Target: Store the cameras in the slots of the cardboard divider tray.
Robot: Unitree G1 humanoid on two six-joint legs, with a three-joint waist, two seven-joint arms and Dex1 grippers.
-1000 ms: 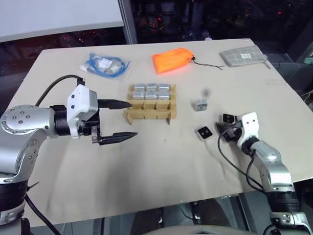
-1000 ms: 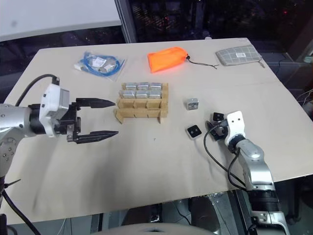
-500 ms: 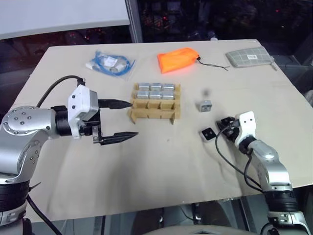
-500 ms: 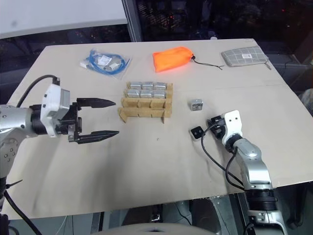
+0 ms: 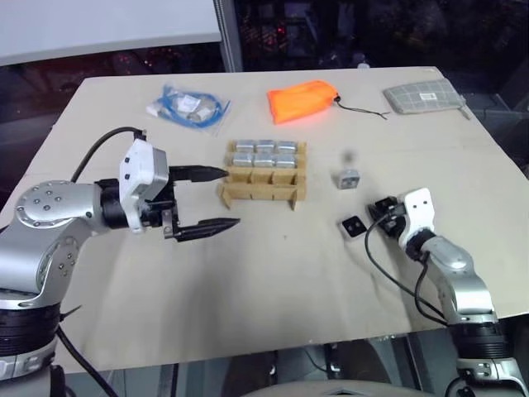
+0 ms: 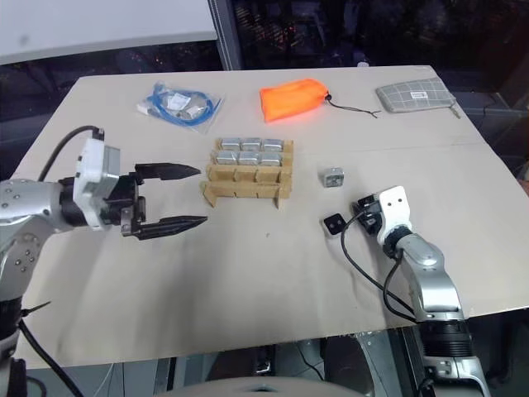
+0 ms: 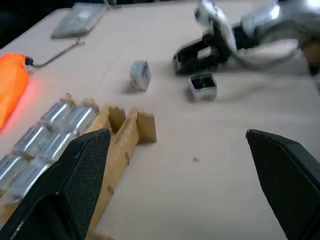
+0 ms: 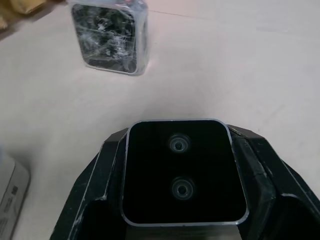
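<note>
Tan cardboard divider tray (image 5: pixel 263 176) mid-table: six silver-grey cube cameras (image 5: pixel 264 154) slotted, front row seemingly empty | right claw (image 8: pixel 180 172) grips one | two loose between tray and right claw | left claw (image 5: pixel 211 198) open
</note>
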